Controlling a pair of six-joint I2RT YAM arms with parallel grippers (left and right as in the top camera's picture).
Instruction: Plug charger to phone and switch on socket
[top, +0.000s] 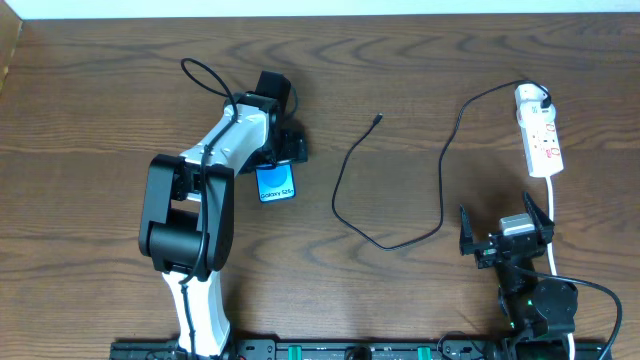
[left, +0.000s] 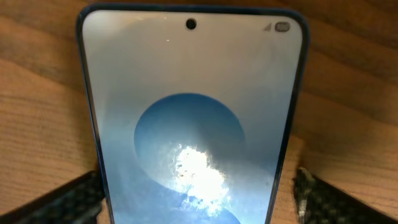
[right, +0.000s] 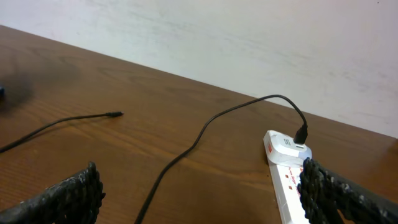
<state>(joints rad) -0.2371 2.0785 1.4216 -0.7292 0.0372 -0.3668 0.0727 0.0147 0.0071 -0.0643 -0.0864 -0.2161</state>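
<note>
Wooden table (top: 90, 110): left gripper (top: 281, 157) straddles the phone (top: 276, 184), jaws apart, seemingly about to grasp; right gripper (top: 500, 220) gapes idle. Next it likely needs a square squeeze.

Bright, even light leaves faint shadows on the table (top: 420, 60). In the left wrist view, white glare blooms on the phone (left: 193, 124) toward six o'clock.

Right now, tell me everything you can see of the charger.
The charger is a thin black cable lying slack on the wooden table. Its small free plug rests on bare wood, connected to nothing. The cable makes one wide open loop, then arches into its black plug, seated in the far end of the white socket. Nothing else touches it.
</note>
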